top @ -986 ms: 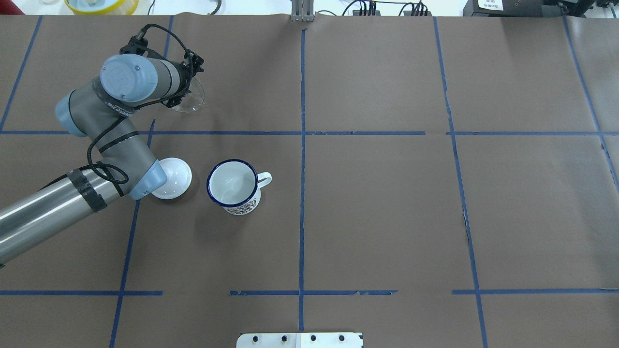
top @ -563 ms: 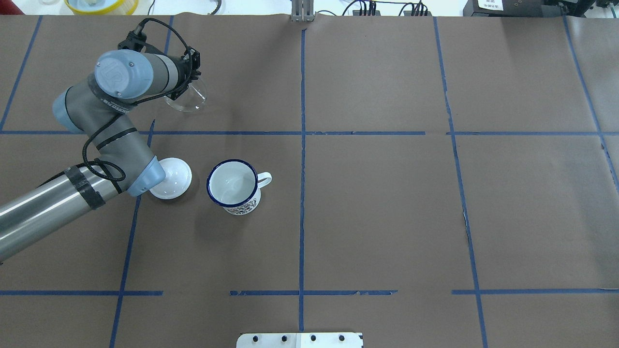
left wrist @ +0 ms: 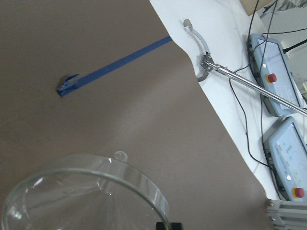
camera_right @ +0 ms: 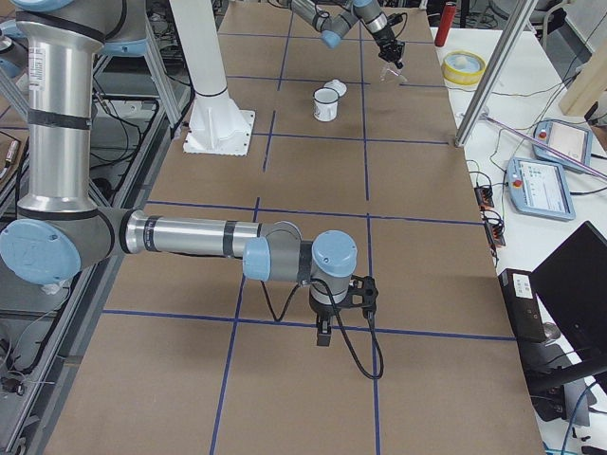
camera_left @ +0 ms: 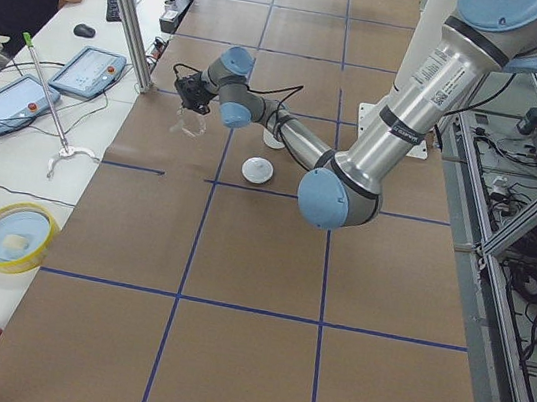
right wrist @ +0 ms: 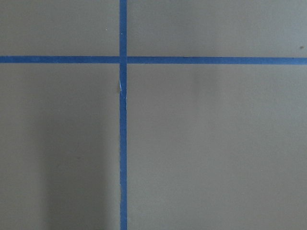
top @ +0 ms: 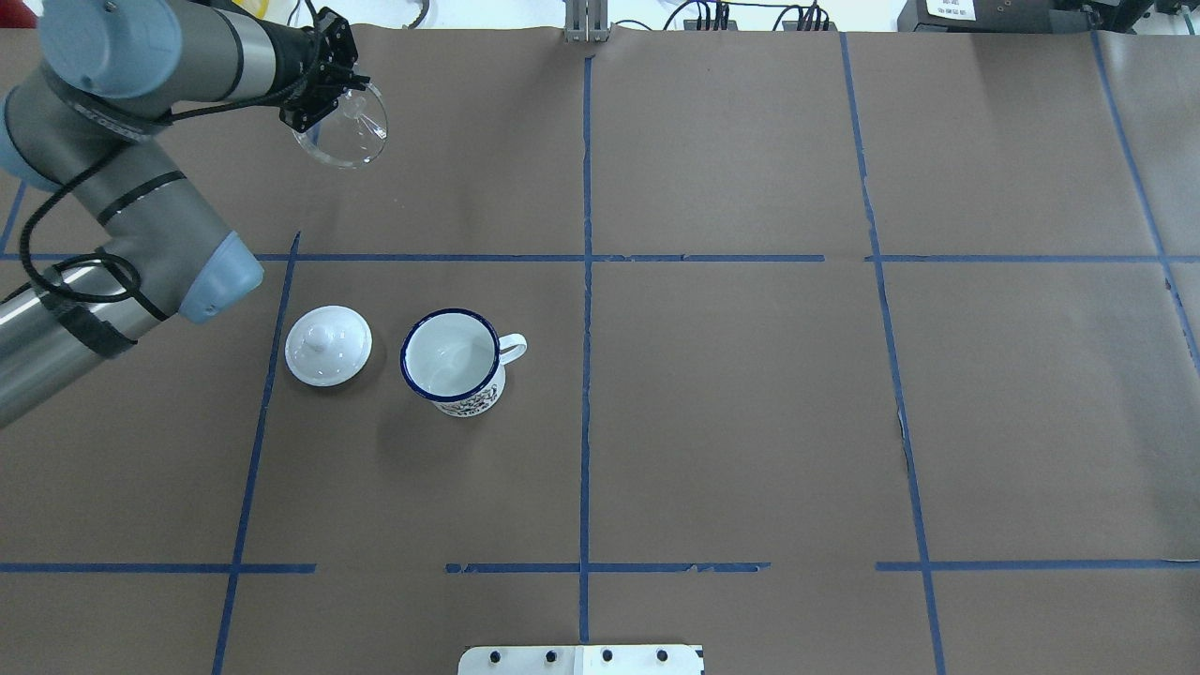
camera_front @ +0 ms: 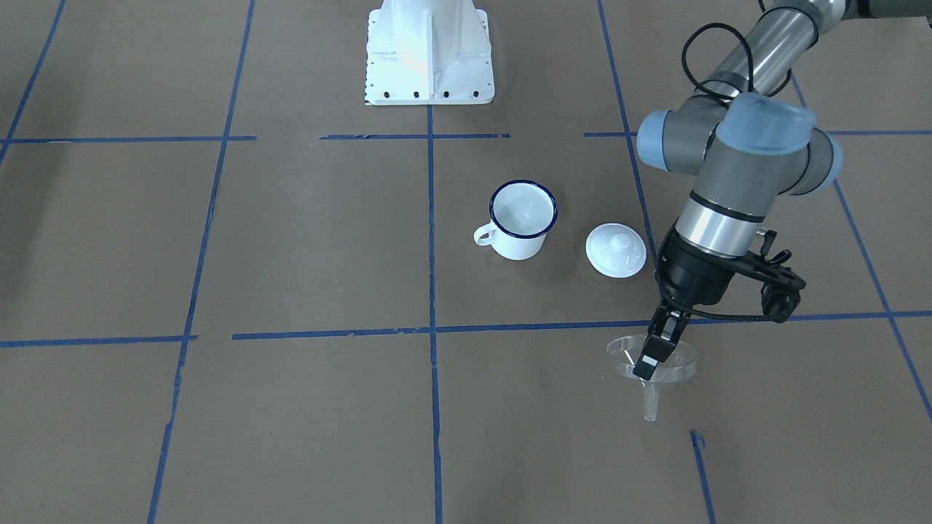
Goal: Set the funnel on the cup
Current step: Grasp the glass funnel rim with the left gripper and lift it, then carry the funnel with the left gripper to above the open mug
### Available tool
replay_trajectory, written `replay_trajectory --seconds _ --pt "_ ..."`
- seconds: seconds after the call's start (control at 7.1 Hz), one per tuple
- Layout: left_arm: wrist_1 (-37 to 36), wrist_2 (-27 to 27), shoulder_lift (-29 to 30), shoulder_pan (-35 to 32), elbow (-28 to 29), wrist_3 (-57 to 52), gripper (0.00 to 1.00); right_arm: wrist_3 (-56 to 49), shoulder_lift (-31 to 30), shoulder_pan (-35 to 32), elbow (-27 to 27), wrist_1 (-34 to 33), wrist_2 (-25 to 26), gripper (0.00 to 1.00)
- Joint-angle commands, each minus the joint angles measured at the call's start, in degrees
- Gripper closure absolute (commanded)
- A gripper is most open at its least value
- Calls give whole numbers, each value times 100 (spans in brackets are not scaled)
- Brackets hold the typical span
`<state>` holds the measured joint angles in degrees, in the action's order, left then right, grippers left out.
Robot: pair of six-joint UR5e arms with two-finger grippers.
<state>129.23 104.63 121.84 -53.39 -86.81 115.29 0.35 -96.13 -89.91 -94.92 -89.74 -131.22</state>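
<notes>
My left gripper [top: 317, 105] is shut on the rim of the clear funnel [top: 354, 141] and holds it in the air over the far left of the table. In the front view the gripper [camera_front: 646, 364] pinches the rim and the funnel [camera_front: 650, 405] hangs stem down. Its rim fills the bottom of the left wrist view [left wrist: 86, 191]. The white cup [top: 452, 361] with the dark blue rim stands upright and empty, nearer the robot and to the right of the funnel; it also shows in the front view [camera_front: 520, 218]. My right gripper [camera_right: 322, 332] shows only in the right side view; it is empty, but I cannot tell whether it is open or closed.
A round white knobbed lid [top: 328, 345] lies just left of the cup, and shows in the front view [camera_front: 616, 249]. The left arm's elbow [top: 211, 277] hangs left of the lid. Blue tape lines cross the brown paper. A yellow bowl [camera_left: 16, 234] sits beyond the table's far edge.
My left arm has lifted the funnel nearly straight up. The elbow has moved off the lid, which now shows whole. The cup has not moved.
</notes>
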Motion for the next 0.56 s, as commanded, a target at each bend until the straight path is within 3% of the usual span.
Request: replay_trajectory --seconds 0.0,0.14,0.42 --pt "-1409 620 -178 -101 -1174 -695 100 0 -2 0 0 0 0 0" --pt "-2375 638 -117 -92 -1737 -1257 100 0 -2 0 0 0 0 0" --pt "-3741 1180 -21 -75 -2365 -2085 100 0 -2 0 0 0 0 0"
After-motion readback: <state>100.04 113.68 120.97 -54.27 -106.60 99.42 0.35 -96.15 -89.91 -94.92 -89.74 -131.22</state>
